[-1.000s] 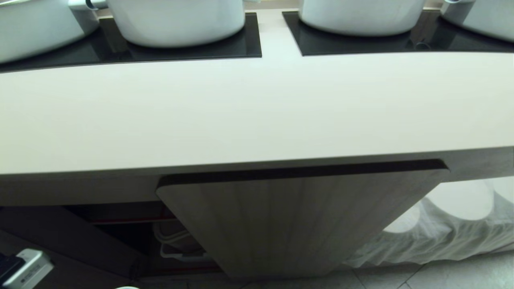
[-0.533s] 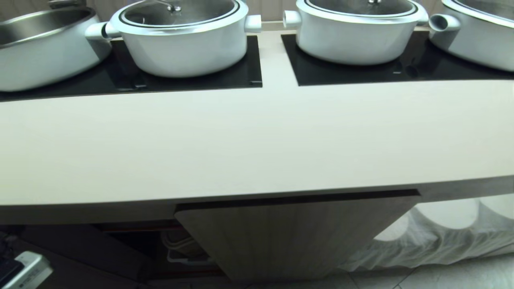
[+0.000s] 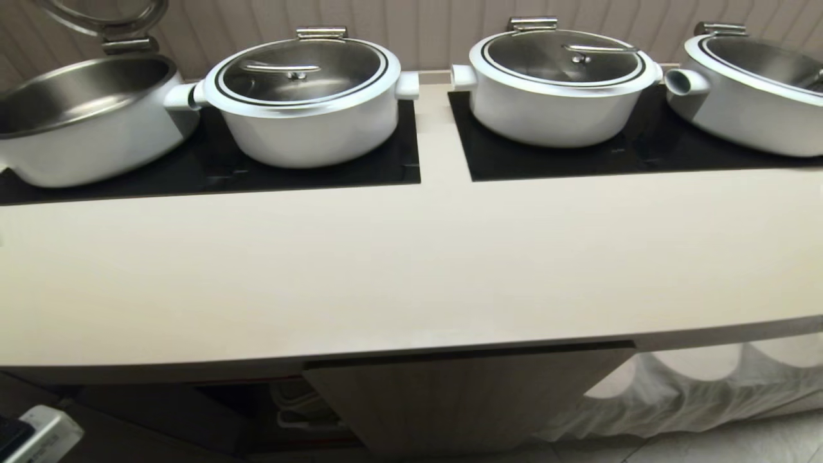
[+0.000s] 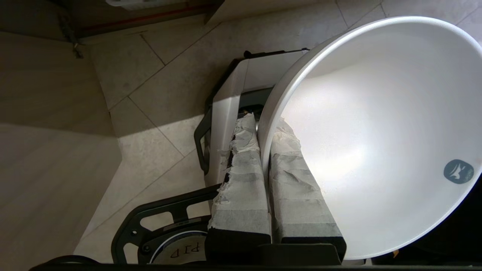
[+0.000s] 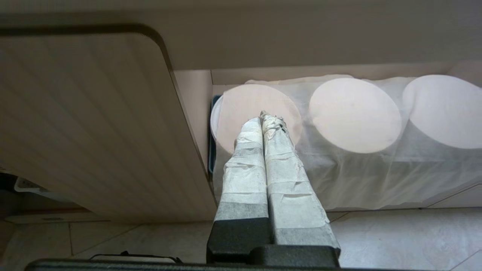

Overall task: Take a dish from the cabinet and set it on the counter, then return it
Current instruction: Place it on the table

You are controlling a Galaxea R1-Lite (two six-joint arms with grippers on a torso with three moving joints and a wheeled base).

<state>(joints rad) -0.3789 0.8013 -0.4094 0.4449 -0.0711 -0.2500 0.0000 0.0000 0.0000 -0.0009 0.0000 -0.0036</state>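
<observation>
While the head view is sliding up the scene, showing less of the cabinet [image 3: 463,399] and more of the pots [image 3: 302,96] than a second ago, the left pincer [image 4: 263,150] is pinching the rim of the bowl [image 4: 376,131] low over the floor tiles [image 4: 158,86]. The right pincer [image 5: 268,124] is hanging pressed together, empty, beside the open cabinet door. Judging from this, the body is rising to carry the bowl up toward the bare desk [image 3: 386,270].

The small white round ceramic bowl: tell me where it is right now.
The small white round ceramic bowl shows only in the left wrist view, its rim pinched by the left gripper above the tiled floor, not yet on the counter.
</observation>
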